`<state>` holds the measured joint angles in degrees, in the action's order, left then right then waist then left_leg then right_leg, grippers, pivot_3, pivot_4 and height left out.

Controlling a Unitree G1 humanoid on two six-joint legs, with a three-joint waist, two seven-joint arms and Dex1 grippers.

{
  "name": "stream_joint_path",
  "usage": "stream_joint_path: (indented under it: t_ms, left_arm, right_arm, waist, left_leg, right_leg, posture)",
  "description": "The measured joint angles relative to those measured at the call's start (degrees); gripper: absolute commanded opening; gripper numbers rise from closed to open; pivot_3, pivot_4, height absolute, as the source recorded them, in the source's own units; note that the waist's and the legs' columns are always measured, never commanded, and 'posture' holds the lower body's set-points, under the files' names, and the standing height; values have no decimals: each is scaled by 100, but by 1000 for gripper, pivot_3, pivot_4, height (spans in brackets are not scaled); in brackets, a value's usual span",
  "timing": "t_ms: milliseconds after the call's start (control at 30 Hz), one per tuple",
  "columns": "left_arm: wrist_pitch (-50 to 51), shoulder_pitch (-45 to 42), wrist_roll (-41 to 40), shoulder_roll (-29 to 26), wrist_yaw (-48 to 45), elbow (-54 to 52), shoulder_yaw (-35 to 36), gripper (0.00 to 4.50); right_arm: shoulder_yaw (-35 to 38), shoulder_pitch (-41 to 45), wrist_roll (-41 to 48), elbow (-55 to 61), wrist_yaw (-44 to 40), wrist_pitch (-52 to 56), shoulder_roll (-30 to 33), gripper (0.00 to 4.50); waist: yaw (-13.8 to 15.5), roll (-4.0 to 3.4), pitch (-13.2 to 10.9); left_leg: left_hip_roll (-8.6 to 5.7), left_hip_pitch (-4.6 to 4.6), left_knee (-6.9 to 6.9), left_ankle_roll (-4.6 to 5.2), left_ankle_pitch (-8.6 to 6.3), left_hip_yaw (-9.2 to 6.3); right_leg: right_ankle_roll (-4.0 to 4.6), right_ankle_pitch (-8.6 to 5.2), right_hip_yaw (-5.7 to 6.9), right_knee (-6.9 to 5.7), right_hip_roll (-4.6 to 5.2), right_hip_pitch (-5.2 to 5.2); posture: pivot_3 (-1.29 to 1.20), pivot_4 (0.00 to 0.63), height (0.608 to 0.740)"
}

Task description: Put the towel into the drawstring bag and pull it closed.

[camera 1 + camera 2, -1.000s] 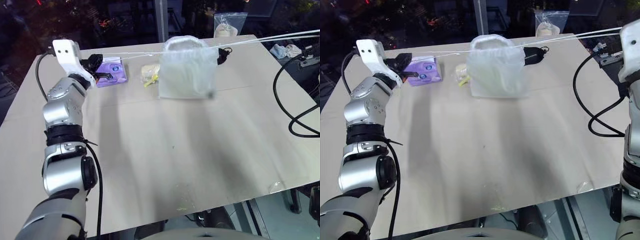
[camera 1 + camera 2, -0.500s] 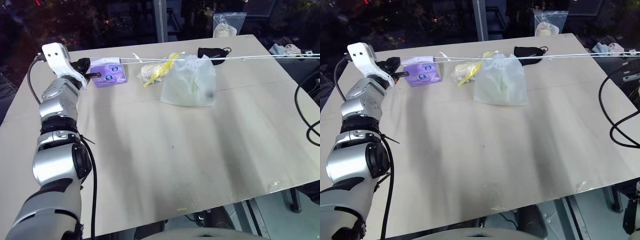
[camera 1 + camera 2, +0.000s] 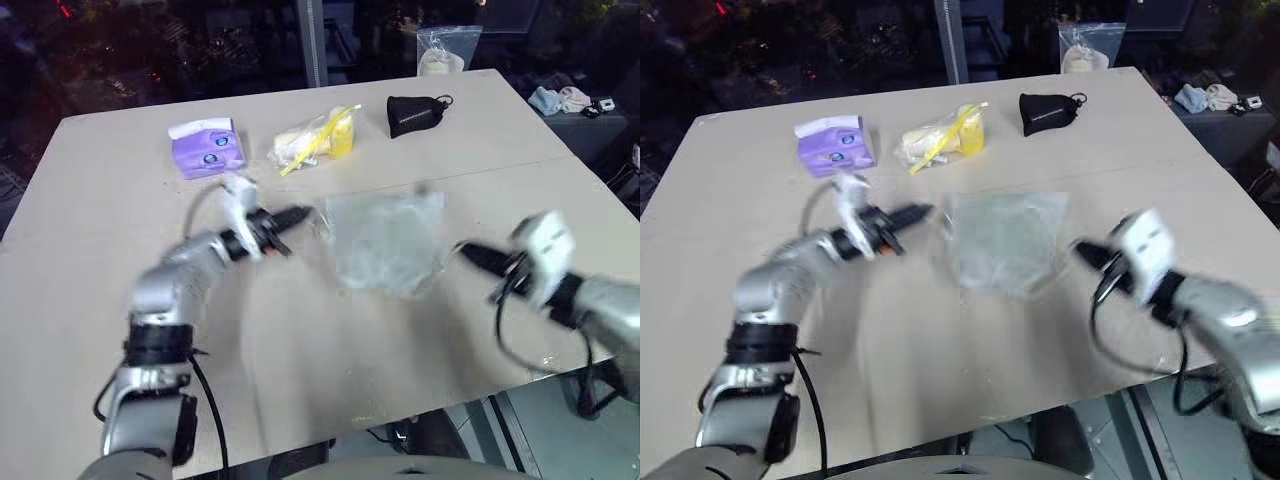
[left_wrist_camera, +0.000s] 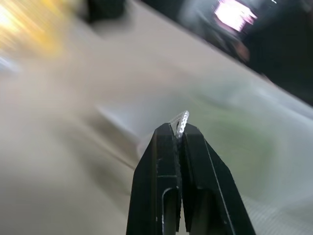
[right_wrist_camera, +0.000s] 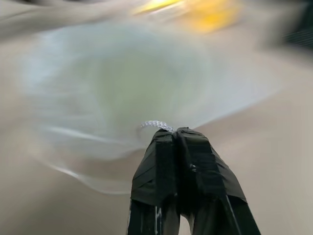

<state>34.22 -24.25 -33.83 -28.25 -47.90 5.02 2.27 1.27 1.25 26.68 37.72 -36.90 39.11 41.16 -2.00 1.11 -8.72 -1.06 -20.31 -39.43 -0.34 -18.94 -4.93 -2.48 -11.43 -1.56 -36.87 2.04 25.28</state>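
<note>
Two arms reach in over the surface (image 3: 300, 390) from opposite sides, each held low and nearly level. The left gripper (image 3: 298, 214) points toward 3 o'clock, at the far-left edge of the drawstring bag (image 3: 388, 240); the right gripper (image 3: 468, 252) points toward 9 o'clock, at the bag's right edge. Both sets of jaws are pressed together. In the left wrist view the left jaws pinch a short loop of white cord (image 4: 180, 121) that pokes out past the tips, and in the right wrist view the right jaws nip a similar loop of cord just at their tips, with the bag spread beyond them.

Between the two grippers the bag swings in the air over the surface, roughly at its centre, a pale frosted sheet with a light green mass, the towel (image 5: 122, 73), showing through it. Its outline is close to square, so no long axis can be told; blur hides which edge is the mouth.

At 12 o'clock from the bag sits a clear plastic bag with yellow contents (image 3: 315, 145), at 11 o'clock a purple tissue pack (image 3: 207, 146), and at 1 o'clock a small black pouch (image 3: 414, 114).
</note>
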Motion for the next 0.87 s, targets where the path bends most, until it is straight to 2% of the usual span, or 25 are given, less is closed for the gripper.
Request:
stream_joint_path:
  t_ms: [100,133,200,267,433,467,533,633,767,867]
  left_arm:
    - [-19,20,149,-127,-36,-5,-36,19]
    - [-12,44,163,-277,-180,-33,-45,291]
    - [13,215,113,-470,-396,-159,18,970]
    - [56,508,48,-690,-597,-348,102,1854]
    - [-44,1625,105,-1347,-907,-879,442,4263]
    - [-89,1861,106,-1408,-936,-939,553,4425]
    - [-196,2228,102,-1422,-951,-1136,785,4425]
    - [-416,2883,-31,-1315,-865,-1758,1366,4425]
    - [-489,3162,-216,-1012,-480,-2262,1816,4425]
    - [-560,3471,-181,-600,-9,-2604,1844,4425]
  right_arm:
    - [-297,119,-501,-235,273,-222,-122,0]
    - [-329,217,-720,-446,415,-314,-151,300]
    - [-260,204,-932,-736,503,-432,-132,1003]
    - [-130,-107,-963,-785,383,-515,7,1874]
    - [828,-1518,-547,-296,-125,-530,246,4257]
    - [1078,-1837,-416,-122,-256,-524,283,4449]
    - [1457,-2230,-188,190,-407,-544,230,4449]
    - [2070,-2560,163,648,-404,-738,-178,4449]
    - [2295,-2378,195,702,-157,-838,-375,4449]
    - [2289,-2232,121,677,106,-925,-575,4449]
  waist:
    - [8,9,-8]
    - [-1,8,-8]
    - [-3,6,-9]
    - [3,6,-9]
    - [29,-5,-15]
    - [34,-6,-15]
    - [48,-5,-16]
    - [79,-4,-16]
    - [135,-6,-22]
    - [137,-12,-24]
  left_leg:
    - [6,73,3,2,1,-1]
    - [8,90,4,2,1,1]
    - [12,112,9,2,1,2]
    - [17,122,23,3,1,-1]
    - [25,114,46,11,-7,-7]
    - [26,113,46,19,-12,-12]
    - [30,108,42,27,-17,-13]
    - [35,105,33,29,-17,-8]
    - [34,150,25,30,-17,1]
    - [32,158,25,29,-17,12]
  right_leg:
    - [3,0,6,6,-10,-72]
    - [2,-2,5,6,-14,-86]
    - [2,-2,4,7,-18,-103]
    - [6,-2,6,8,-20,-110]
    - [-6,-11,3,27,-11,-104]
    - [-8,-12,3,34,-8,-104]
    - [-11,-12,1,46,-1,-106]
    - [-13,-11,-4,58,0,-111]
    - [-14,-36,-3,63,-1,-162]
    - [-14,-37,-2,59,-6,-168]
  posture:
    - [0,150,740]
    - [0,150,740]
    - [0,150,740]
    - [0,150,740]
    - [0,150,740]
    - [0,150,740]
    - [0,150,740]
    - [0,150,740]
    - [0,150,740]
    - [0,150,740]
